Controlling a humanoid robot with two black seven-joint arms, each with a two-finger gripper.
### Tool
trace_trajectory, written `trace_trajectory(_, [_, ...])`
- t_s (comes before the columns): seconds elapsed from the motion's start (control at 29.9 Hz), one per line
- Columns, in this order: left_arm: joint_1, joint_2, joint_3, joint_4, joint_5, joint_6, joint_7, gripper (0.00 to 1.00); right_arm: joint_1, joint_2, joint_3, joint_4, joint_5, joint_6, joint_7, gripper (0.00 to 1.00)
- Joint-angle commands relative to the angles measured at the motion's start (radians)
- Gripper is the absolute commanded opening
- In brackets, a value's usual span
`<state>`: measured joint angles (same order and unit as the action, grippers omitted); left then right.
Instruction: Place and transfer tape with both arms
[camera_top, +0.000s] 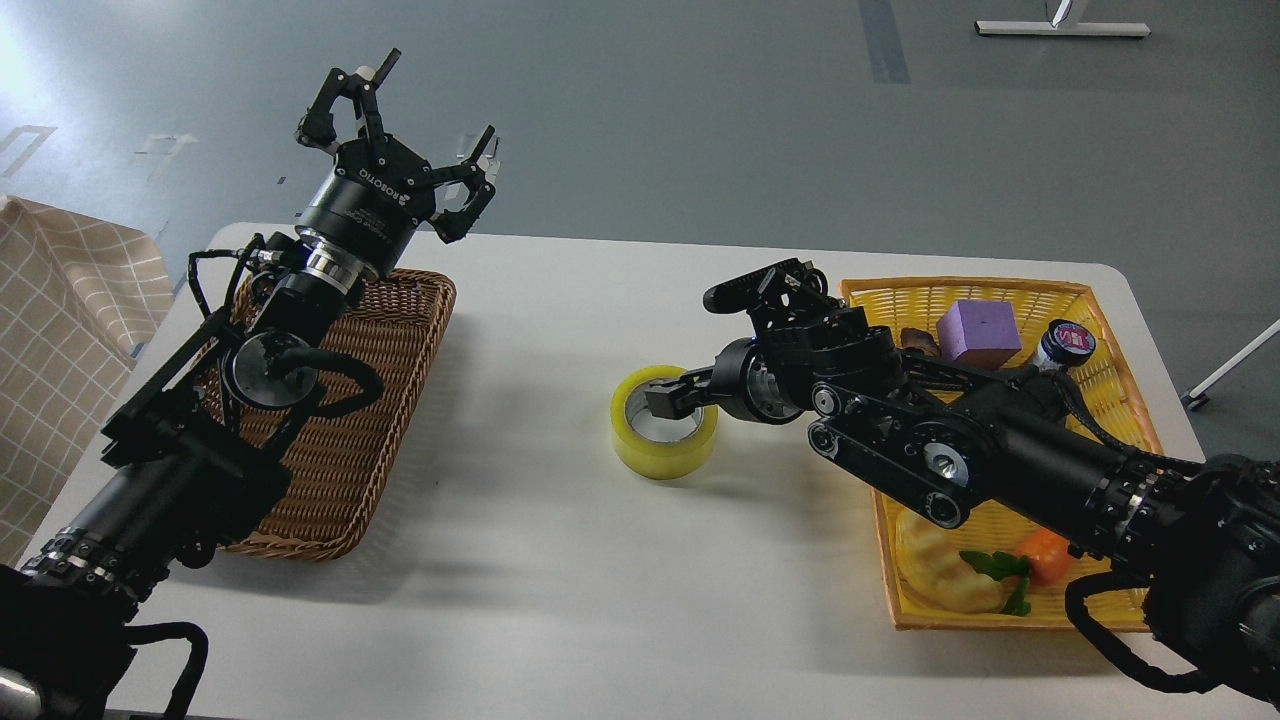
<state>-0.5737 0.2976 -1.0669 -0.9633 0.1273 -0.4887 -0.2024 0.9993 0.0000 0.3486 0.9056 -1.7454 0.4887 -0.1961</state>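
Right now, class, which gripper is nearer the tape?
The right gripper: one finger reaches into the tape's core. The left gripper is open, raised far off to the tape's left, beyond the brown basket.

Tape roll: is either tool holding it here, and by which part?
The right tool is open, one finger inside the core of the tape on the table; hold not confirmed. The left tool holds nothing.

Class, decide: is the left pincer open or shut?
Open: the left pincer is raised above the brown basket, its fingers spread wide with nothing between them.
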Motion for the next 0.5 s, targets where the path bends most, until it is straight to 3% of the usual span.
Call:
trace_trajectory(0.0, [0.000, 0.003, -0.001, 0.000, 0.000, 0.000, 0.000, 0.98, 0.030, -0.061, 0.090, 0.067, 0.004, 0.000, -0.002, 0.99])
trace_trajectory(0.2, [0.000, 0.008, 0.002, 0.000, 0.002, 0.000, 0.001, 0.98, 0.009, -0.302, 0.228, 0.330, 0.116, 0.000, 0.000, 0.99])
trace_trajectory(0.47, [0.000, 0.011, 0.005, 0.000, 0.003, 0.000, 0.001, 0.98, -0.056, -0.504, 0.453, 0.450, 0.521, 0.000, 0.006, 1.00])
